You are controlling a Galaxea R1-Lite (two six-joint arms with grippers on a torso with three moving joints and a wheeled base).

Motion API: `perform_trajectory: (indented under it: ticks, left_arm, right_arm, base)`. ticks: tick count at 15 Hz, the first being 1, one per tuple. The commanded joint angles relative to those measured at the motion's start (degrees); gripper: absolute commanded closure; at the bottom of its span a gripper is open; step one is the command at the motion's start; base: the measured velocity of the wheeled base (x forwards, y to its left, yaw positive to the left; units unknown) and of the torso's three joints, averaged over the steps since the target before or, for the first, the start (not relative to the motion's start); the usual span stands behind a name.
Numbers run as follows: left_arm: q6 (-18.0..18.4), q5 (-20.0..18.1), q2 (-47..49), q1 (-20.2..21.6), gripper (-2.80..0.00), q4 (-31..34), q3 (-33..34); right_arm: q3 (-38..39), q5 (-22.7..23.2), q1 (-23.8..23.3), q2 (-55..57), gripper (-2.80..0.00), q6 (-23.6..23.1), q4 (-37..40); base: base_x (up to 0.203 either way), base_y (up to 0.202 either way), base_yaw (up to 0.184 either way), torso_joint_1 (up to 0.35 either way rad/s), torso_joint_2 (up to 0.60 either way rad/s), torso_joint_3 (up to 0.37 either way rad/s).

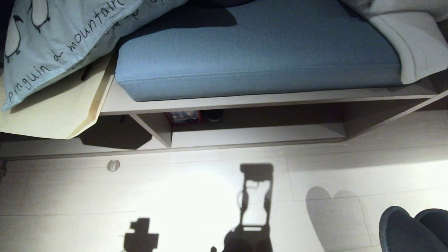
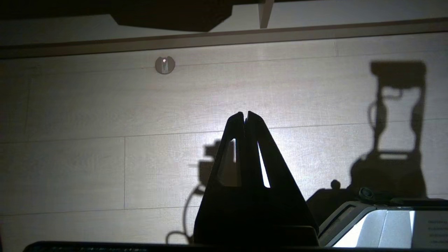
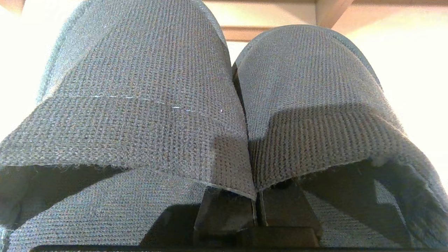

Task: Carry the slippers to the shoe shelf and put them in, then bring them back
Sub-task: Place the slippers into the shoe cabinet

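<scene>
Low at the head view's right edge, the slippers (image 1: 413, 231) hang above the floor (image 1: 175, 196), before the shoe shelf (image 1: 259, 134), clamped in the right pincer (image 3: 257, 210); the left pincer (image 2: 245, 117) is closed and empty.

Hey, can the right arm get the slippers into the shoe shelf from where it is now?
Probably not. The right gripper is shut on the slippers, one finger inside each at their inner edges. The shoe shelf lies too far ahead across bare floor, with only a small box and a dark item at its left back.
</scene>
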Motion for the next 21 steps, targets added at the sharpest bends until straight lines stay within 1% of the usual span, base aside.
perform_trajectory:
  ticks: [1, 21]
  left_arm:
    - [0.0, 0.0, 0.1, 0.0, 0.0, 0.0, 0.0]
    - [0.0, 0.0, 0.1, 0.0, 0.0, 0.0, 0.0]
  right_arm:
    - [0.1, -0.1, 0.0, 0.0, 0.0, 0.0, 0.0]
    - [0.1, 0.0, 0.0, 0.0, 0.0, 0.0, 0.0]
  base:
    - [0.0, 0.0, 0.0, 0.002, 0.01, -0.193]
    - [0.0, 0.0, 0.0, 0.002, 0.0, -0.197]
